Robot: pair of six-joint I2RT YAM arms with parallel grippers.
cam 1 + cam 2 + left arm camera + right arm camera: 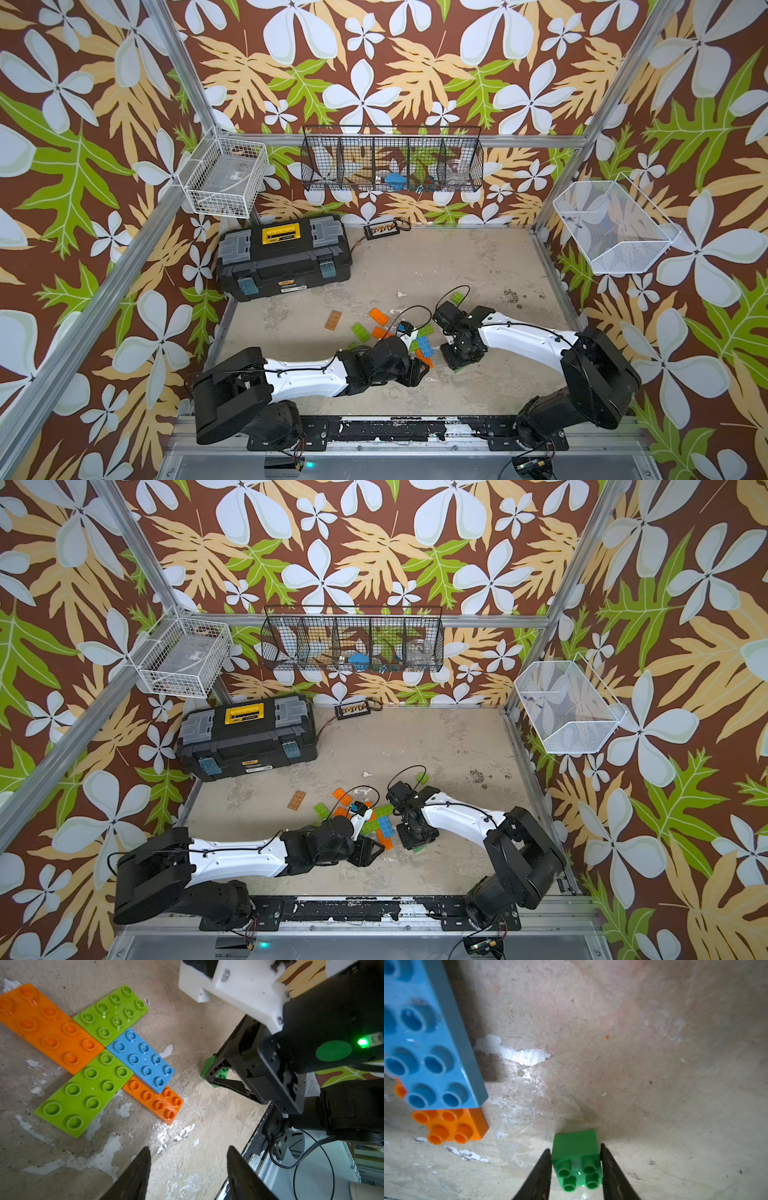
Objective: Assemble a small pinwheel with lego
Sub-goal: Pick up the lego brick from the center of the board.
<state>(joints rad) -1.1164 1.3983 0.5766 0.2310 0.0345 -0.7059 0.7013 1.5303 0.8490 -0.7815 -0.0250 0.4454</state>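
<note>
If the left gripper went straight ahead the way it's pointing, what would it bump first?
Probably the bare table just ahead of the left gripper, though depth is unclear.

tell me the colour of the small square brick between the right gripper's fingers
Green. The small square brick shows best in the right wrist view.

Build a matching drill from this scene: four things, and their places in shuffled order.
1. small green square plastic brick
2. blue studded plastic brick
3. brown flat studded brick
4. black plastic toolbox with yellow handle

A. at the table's far corner
B. alone, touching no other brick
C. between the right gripper's jaws
D. atop an orange brick

Pairs: 1-C, 2-D, 3-B, 4-A
</note>
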